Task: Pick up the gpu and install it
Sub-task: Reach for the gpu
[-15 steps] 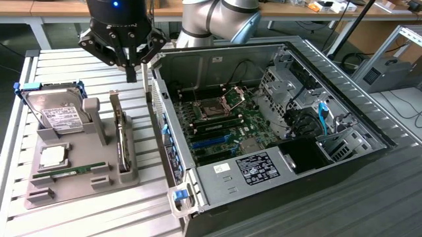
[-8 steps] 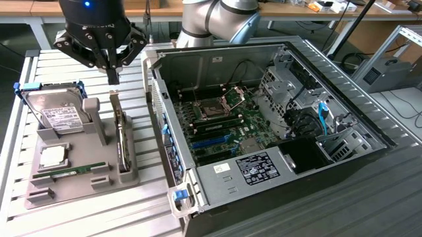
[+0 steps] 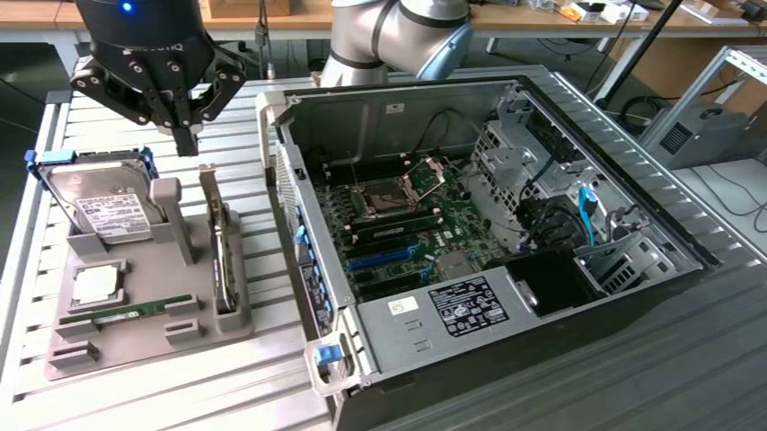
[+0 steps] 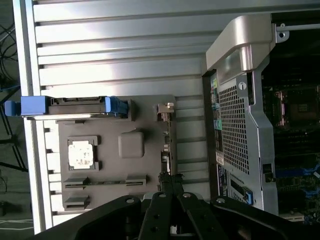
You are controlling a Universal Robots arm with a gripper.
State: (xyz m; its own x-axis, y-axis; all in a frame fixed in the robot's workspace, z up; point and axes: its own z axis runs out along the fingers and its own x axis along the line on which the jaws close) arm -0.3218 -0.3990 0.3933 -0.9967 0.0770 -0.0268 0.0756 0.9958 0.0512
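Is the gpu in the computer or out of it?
Out: the gpu stands on edge in the gray holder beside the computer case.

The end effector [image 3: 186,135] was black. Just beneath it the gpu [image 3: 222,260] looked dark with a silver edge, in a plain grey tray [image 3: 132,350]. Beside it, the drive [image 3: 74,189] was silver with a white label [image 3: 117,217] and blue rails [image 3: 36,160]. The worktop [image 3: 240,386] was pale, ribbed metal.

- White label on hard drive [image 3: 110,215]: print too tiny, can't read.
- Black sticker [image 3: 476,303] in PC case [image 3: 653,211]: words too small to read.
- No brand or nos. can be read on either.
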